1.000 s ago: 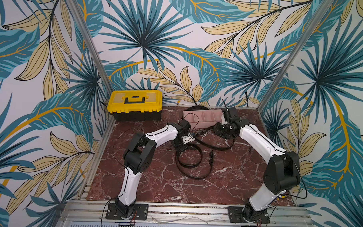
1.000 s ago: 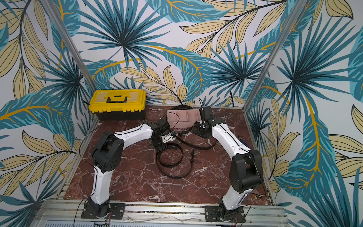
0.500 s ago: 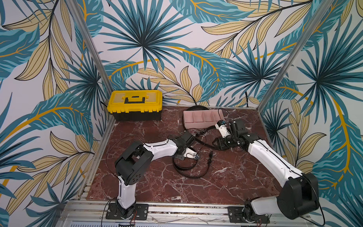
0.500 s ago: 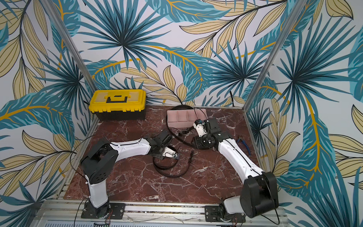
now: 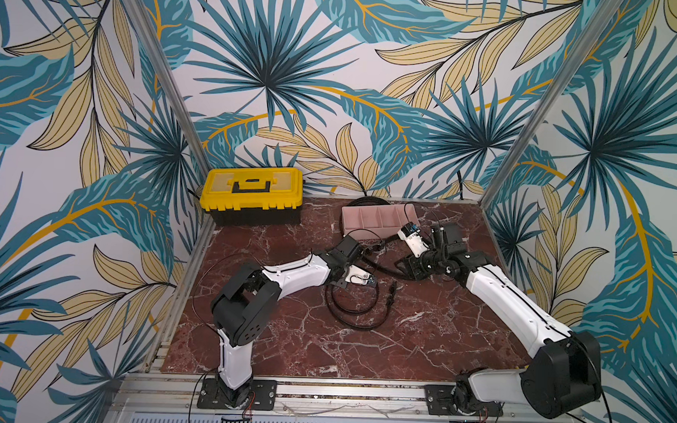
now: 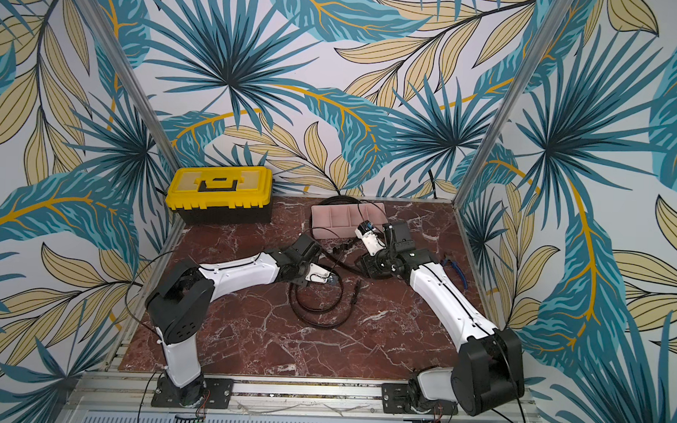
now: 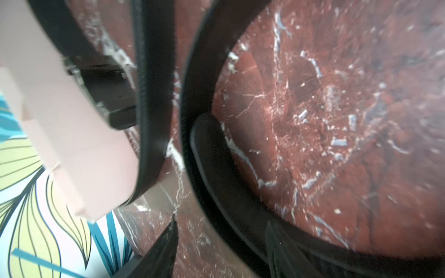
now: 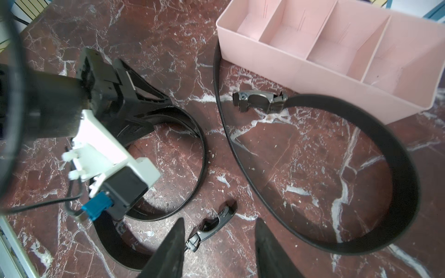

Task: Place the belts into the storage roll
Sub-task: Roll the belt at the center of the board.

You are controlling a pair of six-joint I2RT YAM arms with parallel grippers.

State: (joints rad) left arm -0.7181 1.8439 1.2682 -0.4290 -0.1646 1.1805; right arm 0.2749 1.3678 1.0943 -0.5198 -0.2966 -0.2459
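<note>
The left gripper (image 7: 221,220) keeps no grip, its jaws released on either side of one belt (image 8: 113,248) looped on the tabletop (image 8: 301,156), and the right gripper (image 8: 219,231), jaws released and empty, hangs just before this belt's buckle (image 8: 216,219) (the other belt (image 8: 397,192) curls further ahead, just beside the storage roll (image 8: 265,62)).
</note>
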